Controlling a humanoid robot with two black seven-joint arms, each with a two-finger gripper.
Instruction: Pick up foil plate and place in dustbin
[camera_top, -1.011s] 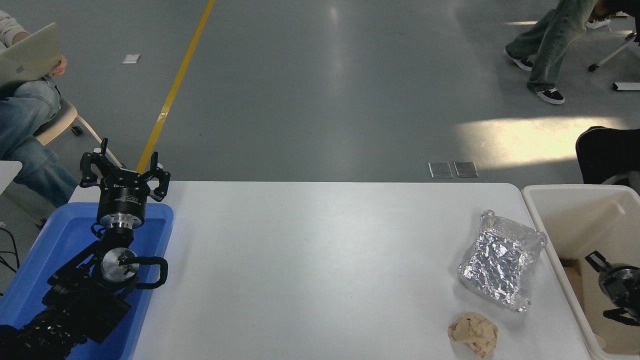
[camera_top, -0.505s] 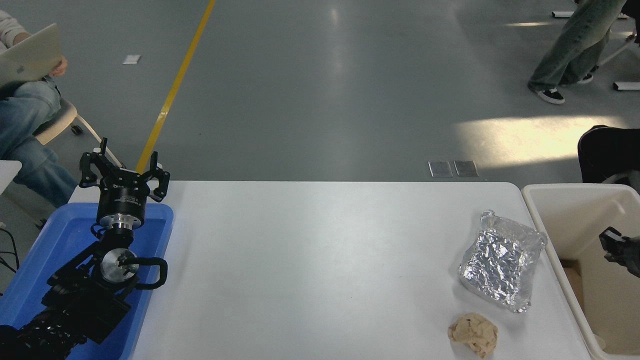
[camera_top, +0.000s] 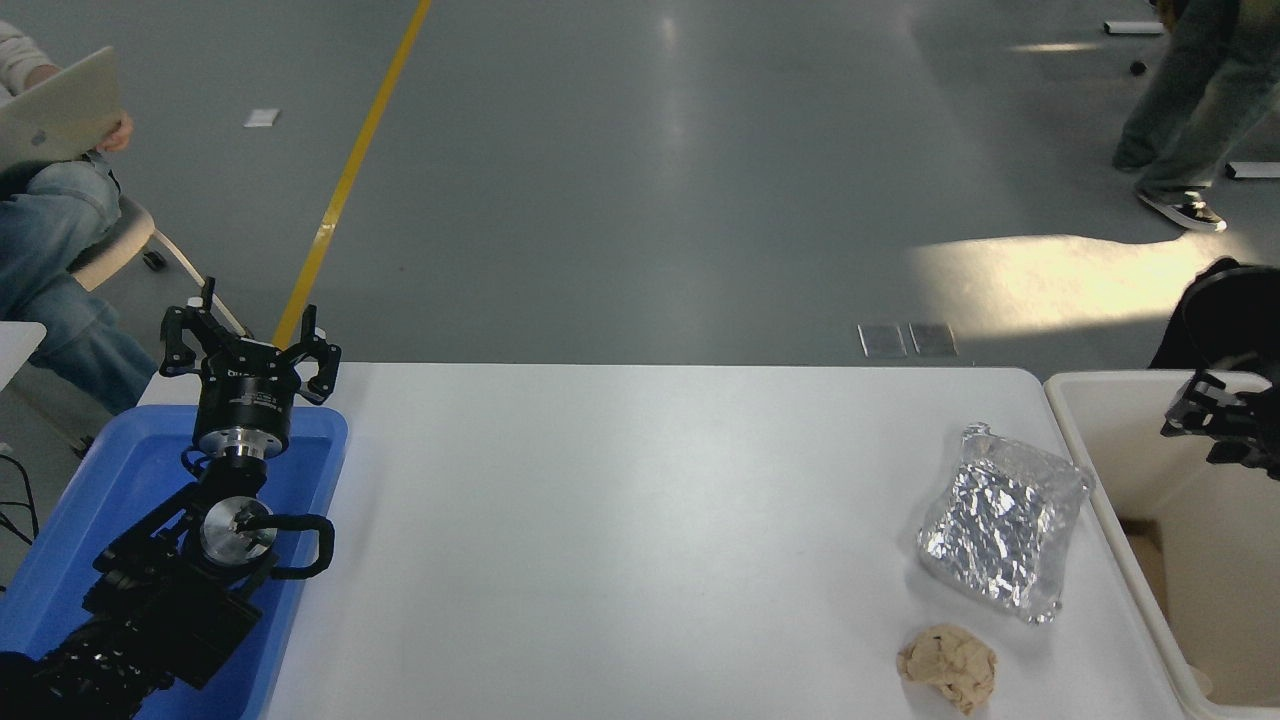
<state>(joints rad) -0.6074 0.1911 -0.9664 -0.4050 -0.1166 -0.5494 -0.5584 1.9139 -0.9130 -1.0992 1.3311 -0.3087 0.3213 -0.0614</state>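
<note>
Here your right gripper (camera_top: 1200, 405) hung over the dustbin (camera_top: 1120, 400); whether its jaws were apart, I couldn't tell. The foil plate (camera_top: 1003, 520) lay on the table (camera_top: 620, 520), left of and nearer than those jaws, untouched. Your left gripper (camera_top: 250, 345), jaws apart, sat over the blue tray (camera_top: 100, 500).

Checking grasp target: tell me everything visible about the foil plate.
The foil plate is a crinkled, shiny silver foil tray, roughly rectangular with a raised rumpled rim. It looks empty. It lies flat, turned at an angle, near the right edge of the white table, close beside the dustbin. A tan paper ball sits apart in front of it. No pincer touches it.
</note>
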